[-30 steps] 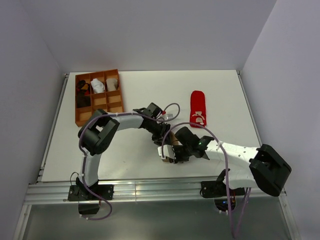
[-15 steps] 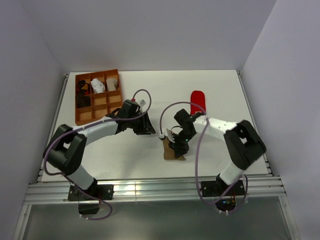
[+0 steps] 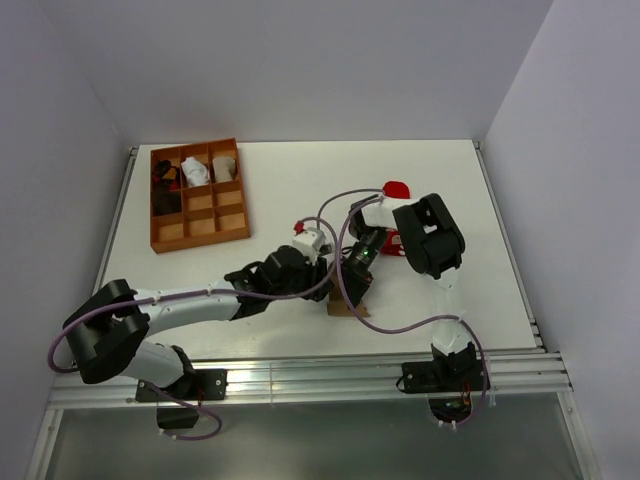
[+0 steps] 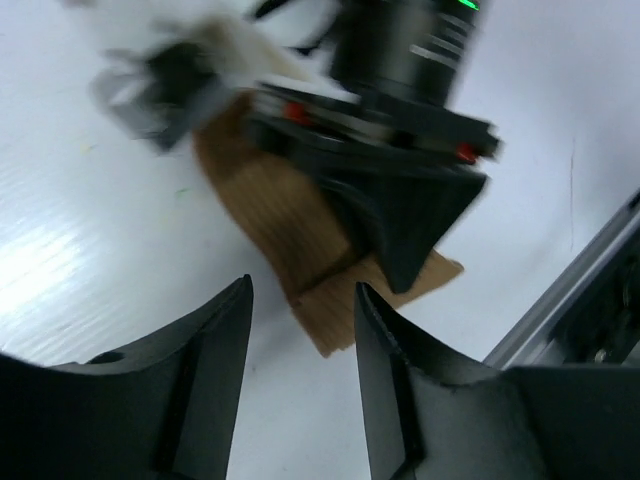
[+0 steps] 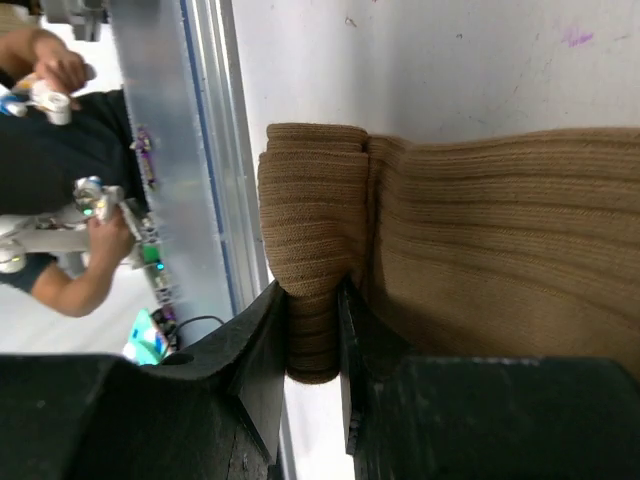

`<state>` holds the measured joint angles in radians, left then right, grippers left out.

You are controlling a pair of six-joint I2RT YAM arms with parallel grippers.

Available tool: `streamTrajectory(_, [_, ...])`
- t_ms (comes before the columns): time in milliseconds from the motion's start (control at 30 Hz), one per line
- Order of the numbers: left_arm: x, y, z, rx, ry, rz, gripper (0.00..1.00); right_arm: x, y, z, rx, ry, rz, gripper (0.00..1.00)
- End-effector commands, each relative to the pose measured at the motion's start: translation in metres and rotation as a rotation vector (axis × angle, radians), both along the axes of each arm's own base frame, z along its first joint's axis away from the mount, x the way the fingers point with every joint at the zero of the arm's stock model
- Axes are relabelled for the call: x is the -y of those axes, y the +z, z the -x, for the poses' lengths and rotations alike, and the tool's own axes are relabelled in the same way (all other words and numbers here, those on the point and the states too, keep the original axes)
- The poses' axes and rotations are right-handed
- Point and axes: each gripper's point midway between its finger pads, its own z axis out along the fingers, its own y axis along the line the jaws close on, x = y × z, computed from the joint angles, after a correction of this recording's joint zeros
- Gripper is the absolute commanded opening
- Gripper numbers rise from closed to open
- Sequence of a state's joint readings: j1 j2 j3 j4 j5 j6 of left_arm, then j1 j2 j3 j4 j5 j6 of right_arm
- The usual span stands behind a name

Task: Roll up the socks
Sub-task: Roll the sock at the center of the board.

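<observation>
Right claw point(image 5: 312, 300) stays pinched narrow on the folded-over end of the tan sock point(image 5: 480, 230), which lies on the table point(image 3: 300, 180) toward the near edge. And now the left claw point(image 4: 300, 290) has swung back in from the left, jaws spreading wide and empty just short of that same sock! Looks like the roll is only begun and a second grip is coming, while the red sock point(image 3: 396, 189) waits farther back, partly hidden behind the right arm.

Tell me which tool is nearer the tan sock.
Right. The right tool is clamped on the folded end of the tan sock; the left tool hangs open just above it, gripping nothing.
</observation>
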<state>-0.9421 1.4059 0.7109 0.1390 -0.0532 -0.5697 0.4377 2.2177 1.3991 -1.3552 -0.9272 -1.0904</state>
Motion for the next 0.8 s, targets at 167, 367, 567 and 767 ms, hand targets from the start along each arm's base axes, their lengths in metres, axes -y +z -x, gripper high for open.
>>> streamTrajectory(167, [0.043, -0.017, 0.018, 0.201, -0.222, -0.196, 0.56, 0.015, -0.009, 0.003, -0.065, 0.049, 0.119, 0.24])
streamTrajectory(367, [0.059, -0.027, 0.033, 0.193, -0.321, -0.218, 0.56, 0.020, -0.012, 0.002, -0.075, 0.048, 0.140, 0.24])
streamTrajectory(567, [0.061, -0.036, 0.037, 0.168, -0.365, -0.231, 0.55, 0.021, -0.015, 0.000, -0.076, 0.044, 0.146, 0.24])
streamTrajectory(767, [0.069, -0.045, 0.056, 0.045, -0.509, -0.149, 0.52, 0.023, -0.017, -0.003, -0.087, 0.034, 0.150, 0.25])
